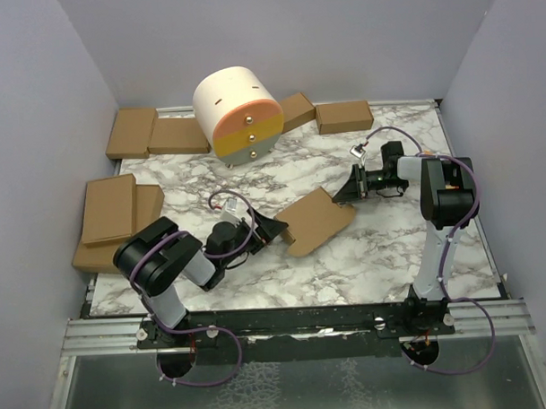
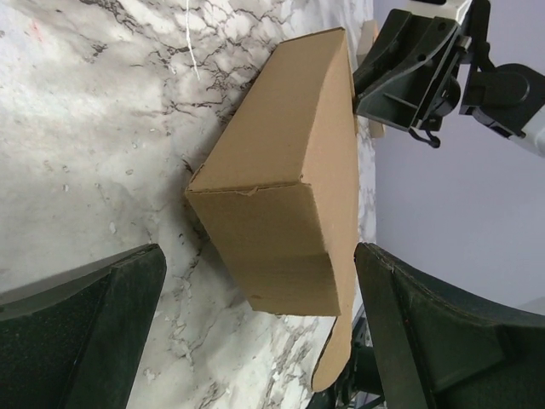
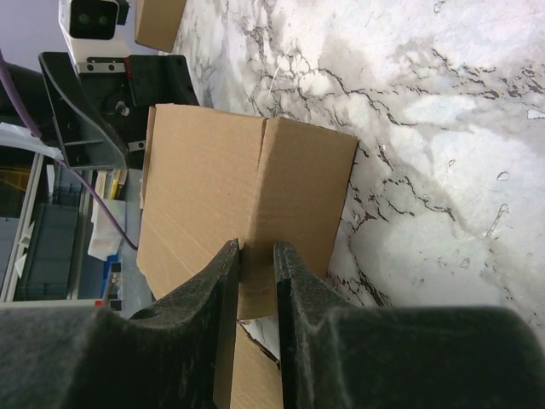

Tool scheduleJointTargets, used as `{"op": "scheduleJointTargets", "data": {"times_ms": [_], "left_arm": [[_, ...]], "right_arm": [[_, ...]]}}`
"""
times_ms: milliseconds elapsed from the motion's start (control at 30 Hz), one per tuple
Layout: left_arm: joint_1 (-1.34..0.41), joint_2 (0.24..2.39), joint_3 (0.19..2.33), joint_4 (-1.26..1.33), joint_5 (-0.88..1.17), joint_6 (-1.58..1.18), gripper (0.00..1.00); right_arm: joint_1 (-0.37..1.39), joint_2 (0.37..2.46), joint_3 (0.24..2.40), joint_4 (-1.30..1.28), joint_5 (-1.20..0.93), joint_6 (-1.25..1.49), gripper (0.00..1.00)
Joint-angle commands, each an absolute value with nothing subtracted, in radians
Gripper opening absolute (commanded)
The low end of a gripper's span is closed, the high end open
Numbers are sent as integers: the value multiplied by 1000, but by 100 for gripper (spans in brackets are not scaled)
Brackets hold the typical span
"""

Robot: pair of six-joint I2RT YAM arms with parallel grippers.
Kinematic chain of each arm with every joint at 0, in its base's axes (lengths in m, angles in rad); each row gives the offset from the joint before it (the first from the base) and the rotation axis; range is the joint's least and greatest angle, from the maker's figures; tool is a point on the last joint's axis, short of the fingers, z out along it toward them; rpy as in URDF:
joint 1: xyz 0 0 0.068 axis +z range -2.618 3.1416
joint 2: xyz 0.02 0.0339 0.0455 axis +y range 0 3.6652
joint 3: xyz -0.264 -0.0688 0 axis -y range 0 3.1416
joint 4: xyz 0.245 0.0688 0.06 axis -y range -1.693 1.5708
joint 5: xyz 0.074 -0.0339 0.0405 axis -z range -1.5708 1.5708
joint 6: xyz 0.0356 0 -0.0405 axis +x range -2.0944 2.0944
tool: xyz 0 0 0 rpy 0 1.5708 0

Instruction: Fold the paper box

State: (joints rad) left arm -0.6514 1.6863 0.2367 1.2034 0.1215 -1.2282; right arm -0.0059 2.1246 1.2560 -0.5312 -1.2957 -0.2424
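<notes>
The marbled surface [image 1: 382,245] fills most of the top view, walled in by plain grey panels. At its back stands a rounded cream and orange drawer unit [image 1: 237,111], the biggest object on it. Ready-made cardboard boxes lie along the left edge in a stack [image 1: 110,208], and more lie along the back rim [image 1: 344,116]; none of them is touched. The paper box [image 1: 317,221] lies near the middle of the surface between the two arms, set at an angle, and it already reads as a closed-up rectangular body with creased walls, not a flat sheet. The main folding therefore looks done. The left gripper [image 1: 272,230] is at the box's near end with its jaws spread wide, one finger on either side of that end and neither pressing on it, so it is released. The right gripper [image 1: 344,191] meets the box at the far corner. In its wrist view the jaws are drawn almost together on a thin cardboard edge at a crease, so it is grasping the paper box by that panel. What seems left is small. A rounded tab [image 2: 334,362] hangs loose below the near end in the left wrist view and has not been tucked in, and the right wrist view shows a gap under the pinched panel. Whether the far end is fully shut cannot be told.
</notes>
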Motion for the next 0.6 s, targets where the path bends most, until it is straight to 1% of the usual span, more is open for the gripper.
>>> {"op": "scheduleJointTargets", "data": {"times_ms": [0, 167, 267, 367, 500, 567], "left_arm": [[-686, 1745, 255, 1309, 13, -1285, 97], [-731, 1797, 263, 1371, -86, -1327, 96], [-748, 1833, 274, 1406, -126, -1352, 93], [-754, 1872, 293, 1431, -131, -1382, 89], [-758, 1922, 310, 1485, -135, -1407, 79], [-758, 1937, 319, 1496, -134, -1415, 75]], "right_arm": [[-12, 2171, 1254, -548, -1212, -276, 21], [-12, 2174, 1254, -549, -1216, -277, 21], [-12, 2174, 1254, -551, -1218, -278, 21], [-12, 2175, 1254, -551, -1219, -278, 21], [-12, 2178, 1254, -553, -1225, -281, 21], [-12, 2178, 1255, -555, -1229, -284, 21]]}}
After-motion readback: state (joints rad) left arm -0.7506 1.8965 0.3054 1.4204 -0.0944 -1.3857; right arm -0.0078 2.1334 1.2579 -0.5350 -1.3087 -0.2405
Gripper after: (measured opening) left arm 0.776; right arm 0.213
